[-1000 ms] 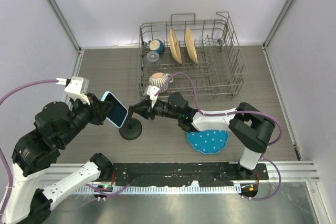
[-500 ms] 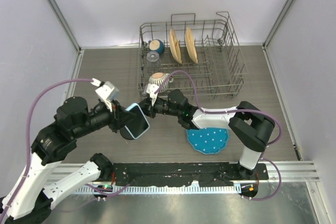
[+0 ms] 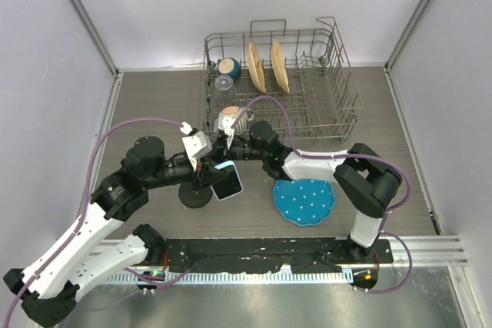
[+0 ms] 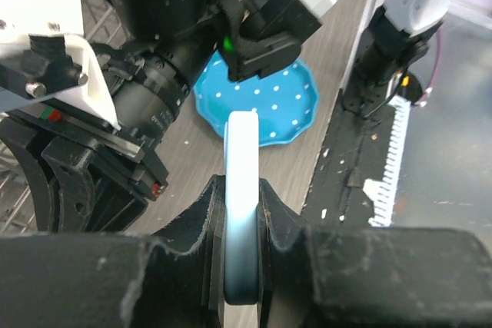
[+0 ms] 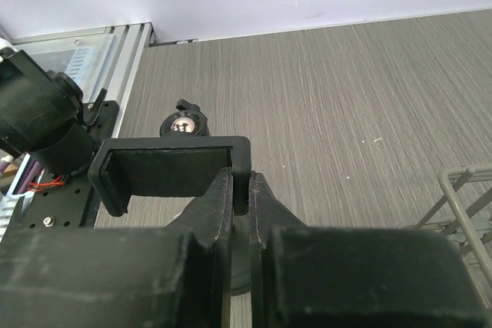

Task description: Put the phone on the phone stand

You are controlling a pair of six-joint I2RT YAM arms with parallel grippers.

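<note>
The phone (image 3: 227, 180), light blue rim and dark face, is held by my left gripper (image 3: 211, 175) just right of the phone stand's round base (image 3: 195, 196). In the left wrist view the phone (image 4: 241, 182) shows edge-on, clamped between the jaws of the left gripper (image 4: 242, 224). My right gripper (image 3: 224, 154) reaches in from the right and is shut on the phone stand's forked cradle (image 5: 171, 170); in the right wrist view the right gripper (image 5: 239, 190) pinches the cradle's right end. The stand's post is hidden under the two grippers.
A blue polka-dot plate (image 3: 304, 200) lies right of the stand under the right arm. A wire dish rack (image 3: 280, 82) at the back holds two tan plates, a blue bowl, a glass and a striped cup (image 3: 231, 118).
My left arm has swung right and down with the phone, from left of the stand to over its base. The right gripper stayed on the cradle.
</note>
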